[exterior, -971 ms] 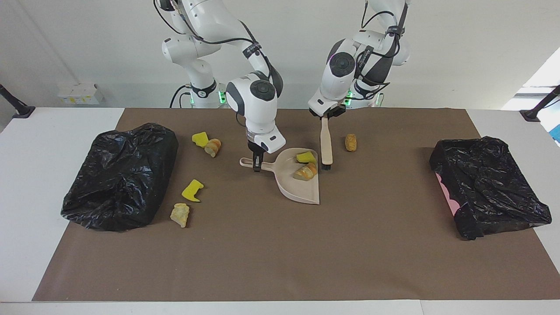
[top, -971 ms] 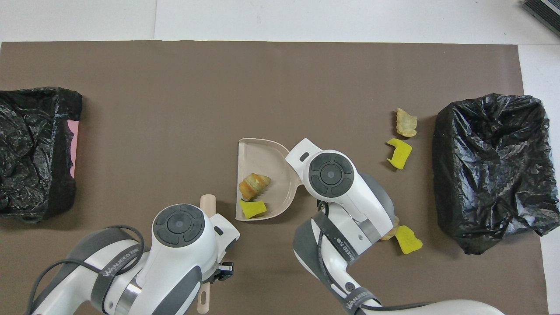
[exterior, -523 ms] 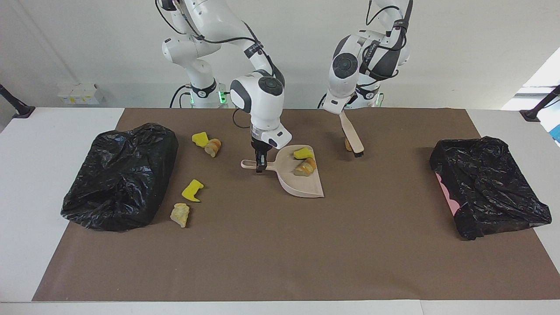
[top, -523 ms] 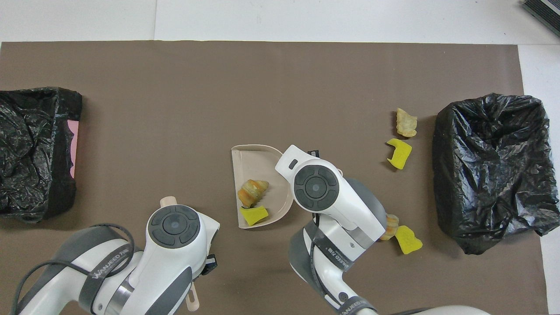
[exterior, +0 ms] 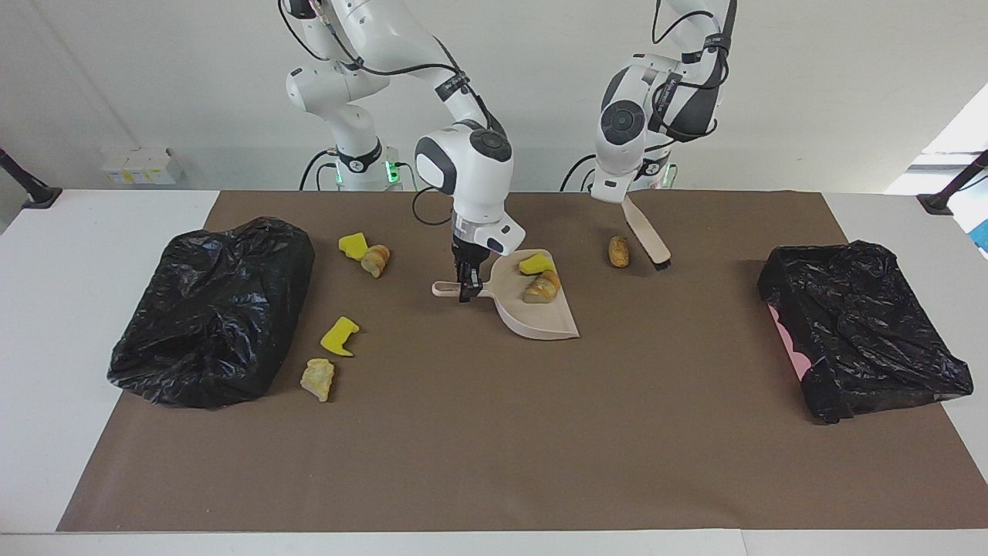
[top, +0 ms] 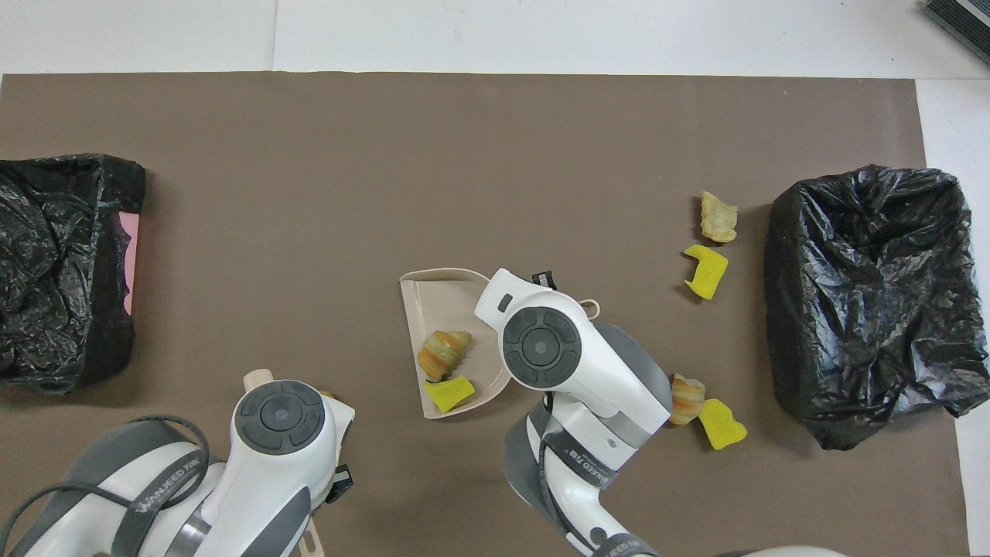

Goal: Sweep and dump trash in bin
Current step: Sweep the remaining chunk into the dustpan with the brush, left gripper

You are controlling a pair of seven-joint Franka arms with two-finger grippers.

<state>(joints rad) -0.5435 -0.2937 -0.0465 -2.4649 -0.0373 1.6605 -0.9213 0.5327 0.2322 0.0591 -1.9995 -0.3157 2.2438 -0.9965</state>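
Right gripper [exterior: 468, 292]: fingers clamped on the thin handle of the beige dustpan [exterior: 535, 307], low over the brown mat [exterior: 494, 448].
Left gripper [exterior: 617, 194]: fingers closed on the handle of a beige brush [exterior: 647, 241], which slants down from it, its dark bristle end at the mat toward the left arm's end of the table.

Surface and room: brown mat covering most of a white table [exterior: 69, 324]; plain pale wall at the robots' end.
Bins: one black-bagged bin [exterior: 212, 309] toward the right arm's end, well apart from the right gripper; a second black-bagged bin [exterior: 861, 328], pink showing at its edge, toward the left arm's end.

Trash, seven small chunks:
- yellow sponge-like chunk [exterior: 537, 265] and tan bread-like chunk [exterior: 542, 286], both in the dustpan just beside the right gripper;
- tan chunk [exterior: 618, 251] on the mat, just beside the brush head;
- yellow chunk [exterior: 353, 245] touching a tan chunk [exterior: 376, 260], between the right gripper and the nearer bin;
- yellow chunk [exterior: 340, 335] and pale tan chunk [exterior: 318, 378], close to that bin.

Dustpan orientation: long axis runs along the table's length, handle toward the right arm's end, open straight lip toward the left arm's end and angled slightly toward the robots.
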